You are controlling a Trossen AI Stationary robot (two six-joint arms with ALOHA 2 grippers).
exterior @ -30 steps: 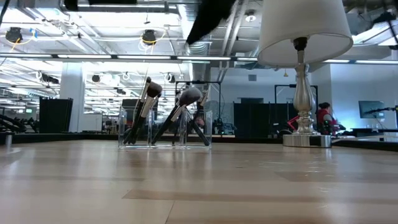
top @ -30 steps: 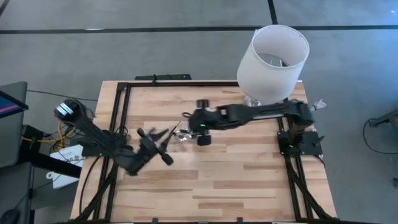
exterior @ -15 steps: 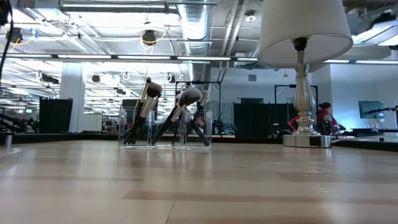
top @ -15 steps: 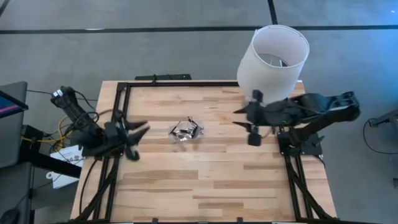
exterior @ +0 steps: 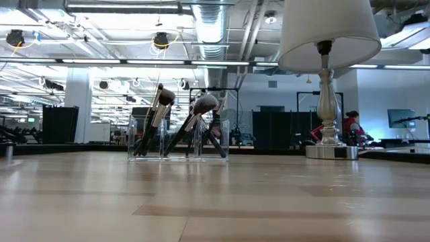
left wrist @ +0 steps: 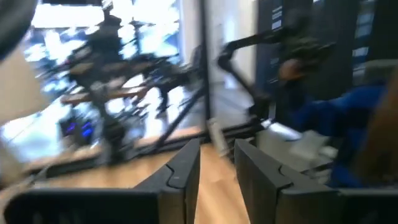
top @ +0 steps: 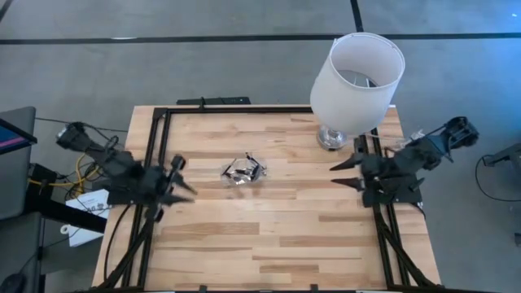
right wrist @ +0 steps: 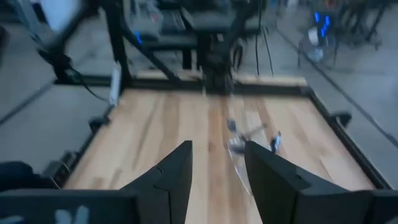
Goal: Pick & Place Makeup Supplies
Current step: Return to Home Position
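1. Two arms are folded over the side edges of the table (top: 269,236), a broad slab of pale wooden planks in a black metal frame. By my reading the placing is done and the step in hand is the return to the rest pose.
2. Upper right in the high view stands a lamp (top: 358,77) with a smooth white drum shade. The low view shows its turned silvery stem and flat round foot at right.
3. At mid left in the high view, the left tool (top: 181,175) hovers over the table's edge, its fingers parted and holding nothing. Its wrist view shows two flat dark fingers with a narrow gap between them.
4. At mid right, just below the lamp's foot, the right tool (top: 335,174) is likewise released and empty, with its fingers spread.
5. Near the table's middle sits the transparent organizer (top: 242,172), a small, clear, hard-walled box with compartments.
6. Inside it the makeup brushes (exterior: 201,105) lean crosswise. They are thin black sticks, and at least two carry rounded, soft dark bristle heads.
7. Next, I judge, each arm only needs to settle into its parked pose. Neither has anything to grasp, and both are well apart from the organizer.
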